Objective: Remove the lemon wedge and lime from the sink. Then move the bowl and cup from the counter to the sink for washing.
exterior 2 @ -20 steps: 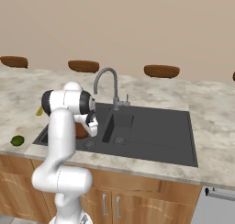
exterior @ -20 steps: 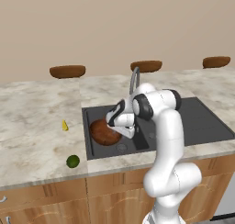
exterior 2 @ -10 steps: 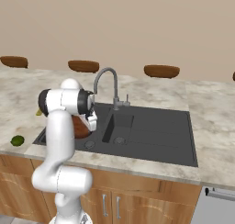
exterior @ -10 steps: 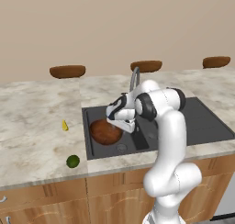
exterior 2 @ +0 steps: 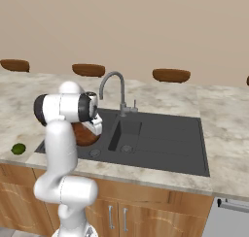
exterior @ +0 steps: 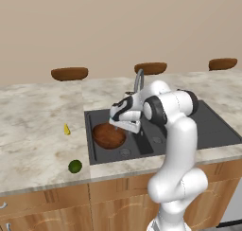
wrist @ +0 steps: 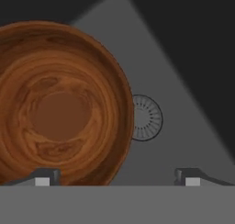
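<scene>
with the sink (exterior: 212, 130) as the largest item, noting it first: dark double basin set in the marble counter (exterior: 33, 130), curved faucet (exterior 2: 113, 88) at its far edge. bowl (exterior: 109, 136) now sits inside the left basin, beside the round drain (wrist: 146, 118), so that half of the second step looks done. gripper (exterior: 124, 126) hangs just above the bowl's right rim, jaws spread wide and released, nothing between them; one fingertip (wrist: 45, 177) over the bowl's near edge in the hand view. lime (exterior: 74, 166) lies on the counter near the front edge, left of the sink; lemon wedge (exterior: 67, 129) on the counter further back, also left. both fruit out, first step judged complete. cup not located; judged the remaining item. brown stool tops (exterior: 69, 73) beyond the counter. the bowl and the arm above it obstruct the left basin.
</scene>
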Controlling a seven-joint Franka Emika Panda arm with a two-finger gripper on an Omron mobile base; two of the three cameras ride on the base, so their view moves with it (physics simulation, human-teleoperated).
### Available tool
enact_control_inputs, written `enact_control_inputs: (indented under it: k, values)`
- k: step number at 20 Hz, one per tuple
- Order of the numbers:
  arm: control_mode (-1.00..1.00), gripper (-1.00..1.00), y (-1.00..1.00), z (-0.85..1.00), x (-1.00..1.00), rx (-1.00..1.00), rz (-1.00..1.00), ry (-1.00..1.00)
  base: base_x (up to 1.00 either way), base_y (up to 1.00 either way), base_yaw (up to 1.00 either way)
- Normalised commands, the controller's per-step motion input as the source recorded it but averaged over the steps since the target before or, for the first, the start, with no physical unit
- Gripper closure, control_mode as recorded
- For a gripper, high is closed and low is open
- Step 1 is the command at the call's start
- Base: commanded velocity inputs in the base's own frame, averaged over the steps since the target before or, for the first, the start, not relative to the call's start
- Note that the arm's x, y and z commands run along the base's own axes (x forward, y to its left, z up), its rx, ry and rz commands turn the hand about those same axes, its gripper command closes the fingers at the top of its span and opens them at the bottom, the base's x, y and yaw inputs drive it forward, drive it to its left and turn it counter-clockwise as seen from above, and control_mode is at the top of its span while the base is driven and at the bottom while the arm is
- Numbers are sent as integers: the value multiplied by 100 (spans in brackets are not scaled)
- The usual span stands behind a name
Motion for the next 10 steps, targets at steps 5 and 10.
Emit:
enact_control_inputs:
  k: [5,10]
  values:
    - [-100,-100,0,38,-27,-5,13,-3,0,0,0]
    - [-100,-100,0,38,-28,-8,11,-1,0,0,0]
